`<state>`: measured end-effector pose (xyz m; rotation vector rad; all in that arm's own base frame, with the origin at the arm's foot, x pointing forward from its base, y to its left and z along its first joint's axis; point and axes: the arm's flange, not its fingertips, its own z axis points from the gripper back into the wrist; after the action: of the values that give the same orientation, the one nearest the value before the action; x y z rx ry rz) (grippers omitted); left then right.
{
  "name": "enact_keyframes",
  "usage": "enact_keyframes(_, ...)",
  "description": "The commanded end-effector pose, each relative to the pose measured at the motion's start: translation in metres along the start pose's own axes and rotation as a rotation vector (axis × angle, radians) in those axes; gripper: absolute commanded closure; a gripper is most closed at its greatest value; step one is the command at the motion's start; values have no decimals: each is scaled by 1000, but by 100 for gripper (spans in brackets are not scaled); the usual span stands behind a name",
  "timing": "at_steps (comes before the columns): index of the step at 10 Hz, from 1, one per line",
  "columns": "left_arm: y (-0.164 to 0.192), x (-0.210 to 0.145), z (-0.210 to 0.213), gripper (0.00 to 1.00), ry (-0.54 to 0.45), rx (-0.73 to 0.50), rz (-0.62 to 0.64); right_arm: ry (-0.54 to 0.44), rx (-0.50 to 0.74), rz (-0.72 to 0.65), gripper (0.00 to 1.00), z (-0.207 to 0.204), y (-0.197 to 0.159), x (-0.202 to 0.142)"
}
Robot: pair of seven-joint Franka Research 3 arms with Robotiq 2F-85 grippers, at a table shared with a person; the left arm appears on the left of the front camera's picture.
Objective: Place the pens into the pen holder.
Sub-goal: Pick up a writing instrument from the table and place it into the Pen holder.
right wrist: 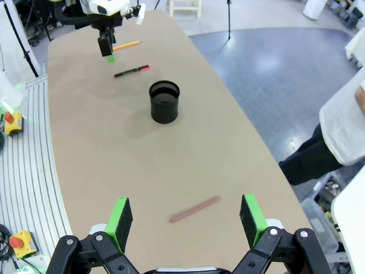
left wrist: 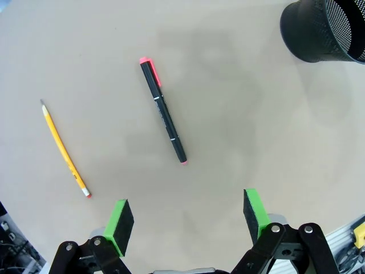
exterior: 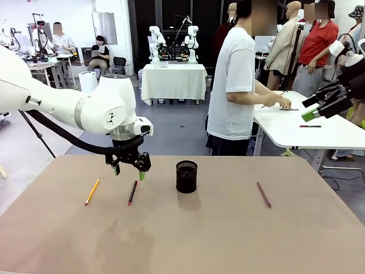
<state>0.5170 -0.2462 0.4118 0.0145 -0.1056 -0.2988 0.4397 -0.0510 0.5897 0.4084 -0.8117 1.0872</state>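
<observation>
Three pens lie flat on the tan table. A yellow pencil (exterior: 92,191) is at the left, with a black pen with a pink cap (exterior: 132,192) beside it. A reddish-brown pen (exterior: 263,194) lies at the right. The black mesh pen holder (exterior: 186,176) stands upright between them. My left gripper (exterior: 129,172) hovers open well above the table near the black pen (left wrist: 163,118), with the yellow pencil (left wrist: 64,149) to one side and the holder (left wrist: 325,28) at the corner. My right gripper (exterior: 309,108) is raised at the far right, open. Below it lies the reddish-brown pen (right wrist: 195,209), apart from the pads.
A person in a white shirt (exterior: 236,85) stands beyond the table, hands on a white side table (exterior: 308,131) at the right. The tan table (exterior: 228,240) has bare surface in front. A grey rail (right wrist: 28,171) runs along the table's robot side.
</observation>
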Motion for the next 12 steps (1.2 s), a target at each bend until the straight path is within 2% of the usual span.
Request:
enact_keyframes(1,0,0,-2,0,0,-1,0,-17,1,6,0,0,0,2)
enact_keyframes(3,-8,23,-25,0,43,57,71,-17,1,6,0,0,0,2)
enact_keyframes(8,-6,57,-84,0,31,35,181,-17,1,6,0,0,0,2)
enact_keyframes(12,5,65,-106,0,22,41,277,-17,1,6,0,0,0,2)
